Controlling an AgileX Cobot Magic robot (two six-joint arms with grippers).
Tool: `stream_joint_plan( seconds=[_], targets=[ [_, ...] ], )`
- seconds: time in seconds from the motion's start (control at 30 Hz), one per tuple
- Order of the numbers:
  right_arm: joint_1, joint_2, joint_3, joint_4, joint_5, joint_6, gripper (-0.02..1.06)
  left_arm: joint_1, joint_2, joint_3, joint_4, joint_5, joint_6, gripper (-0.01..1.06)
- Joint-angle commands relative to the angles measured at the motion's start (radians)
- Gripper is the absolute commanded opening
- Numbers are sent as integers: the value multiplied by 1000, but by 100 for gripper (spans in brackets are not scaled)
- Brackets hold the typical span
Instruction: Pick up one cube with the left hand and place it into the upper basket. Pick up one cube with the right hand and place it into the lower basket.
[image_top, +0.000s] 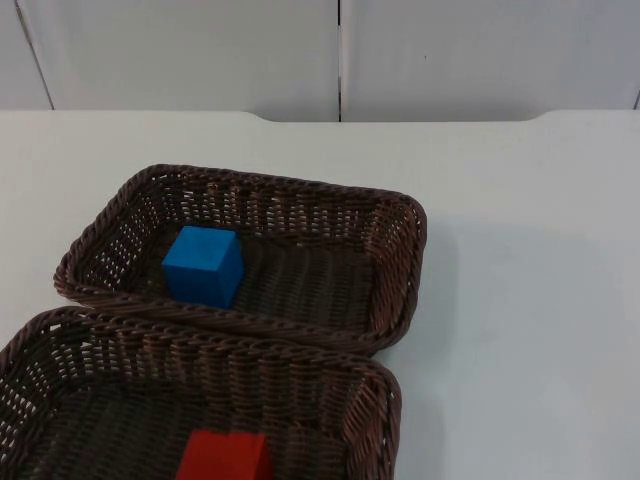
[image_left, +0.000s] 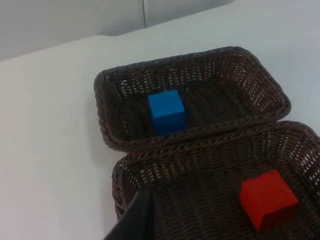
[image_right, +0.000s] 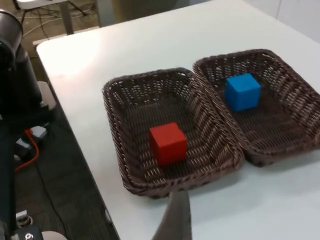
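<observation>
Resting inside the upper basket, near its left wall, is the blue cube; the red cube sits in the lower basket. Both basket rims touch along one long edge. Each hand is raised well clear of the baskets; whether either is released or clenched cannot be told. Bare white surface spreads wide beside the baskets.

Blue cube is sitting upright in upper basket, frame centre-left. Red cube is resting in lower basket, bottom edge. Baskets are touching.
</observation>
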Motion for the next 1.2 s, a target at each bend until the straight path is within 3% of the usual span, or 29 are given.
stream_joint_plan(
  seconds=[0.0,0.23,0.5,0.67,0.73,1.17],
  targets=[
    [6,-47,3,-15,42,17,69,-8,-4,7,11,-2,-5,105],
    [6,-178,3,-79,169,107,69,-8,-4,7,12,-2,-7,105],
    [6,-204,7,-81,253,114,69,-8,-4,7,6,-4,-9,105],
    [6,-204,45,-86,246,114,69,-8,-4,7,-21,-4,-9,105],
    [6,-204,74,-82,196,114,69,-8,-4,7,-7,-2,-4,105],
    [6,-204,74,-82,198,114,69,-8,-4,7,38,5,2,105]
  ],
)
